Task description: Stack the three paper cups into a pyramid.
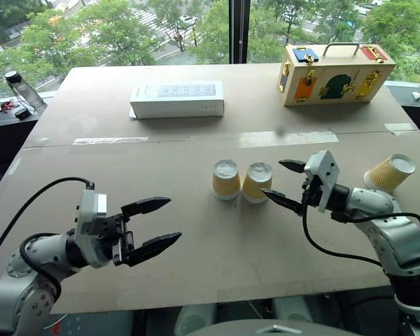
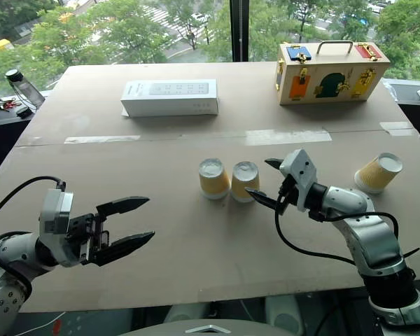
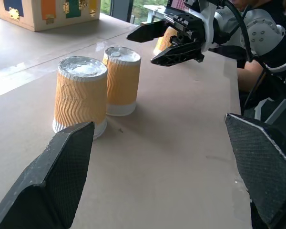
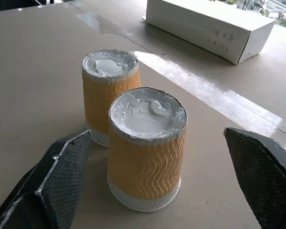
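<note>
Risk: we see right gripper [image 1: 280, 183] fingers wide, empty, beside base cups [image 1: 241, 180]; nudge topples them. Left gripper [image 1: 152, 229] wide, empty.

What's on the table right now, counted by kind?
Paper cups: 3, two upside down side by side, one upside down apart from them
White box: 1
Wooden case: 1
Total: 5
</note>
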### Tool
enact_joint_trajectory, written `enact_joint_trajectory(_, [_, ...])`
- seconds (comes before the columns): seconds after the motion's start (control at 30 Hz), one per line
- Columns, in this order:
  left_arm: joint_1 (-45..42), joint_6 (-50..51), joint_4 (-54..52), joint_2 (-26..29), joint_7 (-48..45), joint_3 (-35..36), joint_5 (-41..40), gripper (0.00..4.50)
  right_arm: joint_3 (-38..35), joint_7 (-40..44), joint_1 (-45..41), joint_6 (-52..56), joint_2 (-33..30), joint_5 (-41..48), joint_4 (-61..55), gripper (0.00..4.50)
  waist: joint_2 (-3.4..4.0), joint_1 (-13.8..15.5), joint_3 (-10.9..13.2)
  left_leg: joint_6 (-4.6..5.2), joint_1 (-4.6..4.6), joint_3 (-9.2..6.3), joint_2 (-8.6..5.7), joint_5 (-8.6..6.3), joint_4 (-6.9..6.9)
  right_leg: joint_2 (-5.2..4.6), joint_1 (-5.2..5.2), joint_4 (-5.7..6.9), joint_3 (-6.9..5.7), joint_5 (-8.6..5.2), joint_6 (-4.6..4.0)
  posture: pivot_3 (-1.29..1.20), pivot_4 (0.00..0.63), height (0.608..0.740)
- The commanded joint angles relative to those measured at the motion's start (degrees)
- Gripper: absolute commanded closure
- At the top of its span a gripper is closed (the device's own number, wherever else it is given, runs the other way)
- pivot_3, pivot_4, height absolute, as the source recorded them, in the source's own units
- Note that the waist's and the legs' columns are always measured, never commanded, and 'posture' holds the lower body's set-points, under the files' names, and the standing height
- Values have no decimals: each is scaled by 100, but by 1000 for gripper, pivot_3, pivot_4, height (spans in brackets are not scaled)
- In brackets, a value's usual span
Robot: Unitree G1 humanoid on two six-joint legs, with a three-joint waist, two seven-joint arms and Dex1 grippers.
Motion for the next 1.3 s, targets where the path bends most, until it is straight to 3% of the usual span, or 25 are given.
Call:
enact_joint_trajectory(0.03, [-198,186,-271,83,8,-66,-310,0,-1145,-129,255,283,-72,1045,-591,96,1,-21,1,0,0,0,1,0,0,2,0,0,0,0,0,0,150,740])
enact_joint_trajectory(0.1, [-329,271,-320,96,3,-151,-368,0,-1680,-406,327,421,-81,1368,-581,96,0,-35,1,0,3,1,6,0,0,7,0,3,1,0,-1,0,150,740])
enact_joint_trajectory(0.2, [-863,500,-458,94,90,-482,-564,0,-2361,-1363,512,-69,-331,-65,499,96,-7,-28,-3,0,10,11,6,1,8,11,7,5,7,0,0,0,150,740])
enact_joint_trajectory(0.33, [-1497,823,-534,93,320,-755,-828,0,-2622,-2069,574,-285,-312,-753,1423,96,-10,4,-6,0,10,12,-3,1,10,9,10,4,8,1,-2,0,150,740])
enact_joint_trajectory(0.77, [-1966,1164,-715,124,539,-927,-991,0,-2606,-2506,-84,142,230,-504,2445,96,7,-54,1,1,17,38,6,1,1,22,4,5,40,2,-2,0,150,740])
enact_joint_trajectory(1.0, [-2096,1163,-822,44,777,-881,-1086,0,-2443,-2313,-236,56,166,-524,2912,96,7,-52,1,1,15,34,5,1,0,23,4,5,39,4,0,0,150,740])
enact_joint_trajectory(1.1, [-2150,1177,-855,5,926,-885,-1166,0,-2376,-2235,-275,-125,143,-589,3018,909,7,-62,1,1,16,37,5,1,1,23,4,5,41,4,0,0,150,740])
enact_joint_trajectory(1.2, [-2122,1192,-876,-18,1022,-869,-1218,0,-2375,-2101,-229,-281,102,-561,2904,2171,7,-58,1,2,17,37,5,1,1,23,4,6,41,4,1,0,150,740])
enact_joint_trajectory(1.3, [-2114,1205,-902,-78,1202,-855,-1311,0,-2387,-1846,-137,-381,67,-439,2655,2269,8,-56,2,1,16,36,5,1,1,23,4,6,40,6,5,0,150,740])
